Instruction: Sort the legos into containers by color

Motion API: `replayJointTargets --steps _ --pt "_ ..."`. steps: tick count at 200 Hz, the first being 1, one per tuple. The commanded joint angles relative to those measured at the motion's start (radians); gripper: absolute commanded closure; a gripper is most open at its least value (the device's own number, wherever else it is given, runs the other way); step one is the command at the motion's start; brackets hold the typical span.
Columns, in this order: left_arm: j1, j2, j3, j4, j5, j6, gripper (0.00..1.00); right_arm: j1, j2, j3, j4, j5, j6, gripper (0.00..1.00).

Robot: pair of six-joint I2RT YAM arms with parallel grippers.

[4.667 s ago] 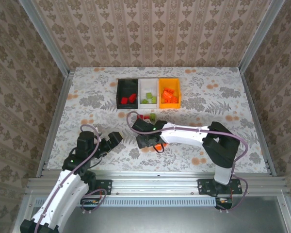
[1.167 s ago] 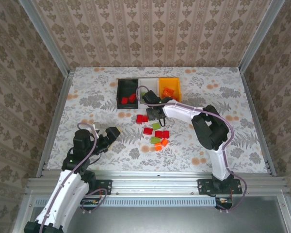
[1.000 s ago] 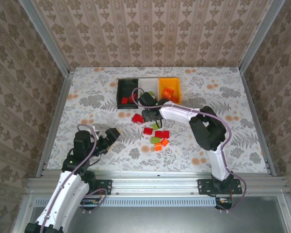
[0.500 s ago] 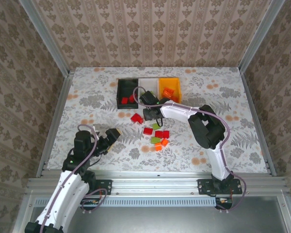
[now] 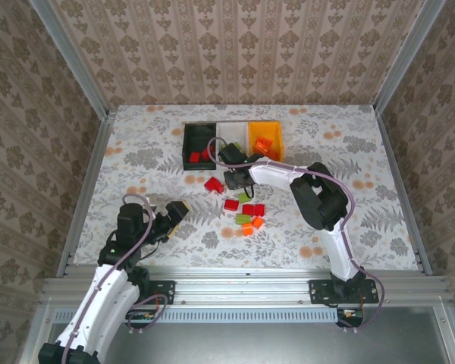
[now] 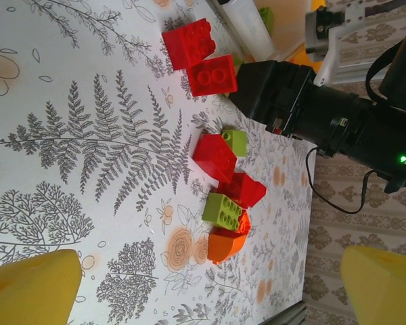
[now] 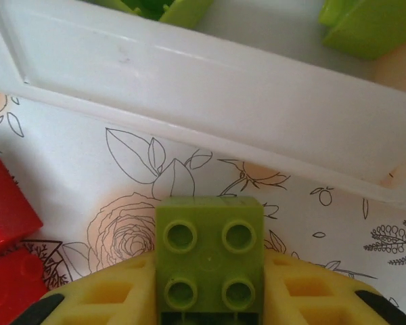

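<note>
My right gripper (image 5: 233, 180) stands just in front of the white container (image 5: 231, 127), its yellow fingers (image 7: 101, 294) pressed against both sides of a lime green lego (image 7: 210, 254) on the table. Black (image 5: 186, 148), white and orange-yellow (image 5: 279, 148) containers sit in a row, holding red, green and orange legos. Loose legos lie mid-table: several red (image 5: 231, 204), two green (image 5: 244, 220), two orange (image 5: 252, 225). The left gripper (image 5: 178, 210) hovers open to their left, well apart, nothing between its fingers (image 6: 34, 284).
The white container's near wall (image 7: 210, 88) runs close ahead of the held lego, with green legos (image 7: 369, 27) inside. Two red legos (image 7: 7, 223) lie just left of my right fingers. The right arm's black wrist (image 6: 304, 108) hangs beyond the loose pile (image 6: 222, 211).
The right gripper's fingers have closed onto the green lego in front of the white container. The left arm has stayed where it was, still open.
</note>
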Motion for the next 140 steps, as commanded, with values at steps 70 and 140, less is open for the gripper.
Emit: replayJointTargets --steps 70,140 --pt "0.004 0.229 0.043 0.264 -0.023 0.007 0.00 -0.024 -0.198 0.059 -0.060 0.054 -0.060 0.68" --pt "0.028 0.610 0.201 0.437 0.113 0.047 0.00 -0.092 0.150 0.556 -0.288 0.061 -0.162 0.68"
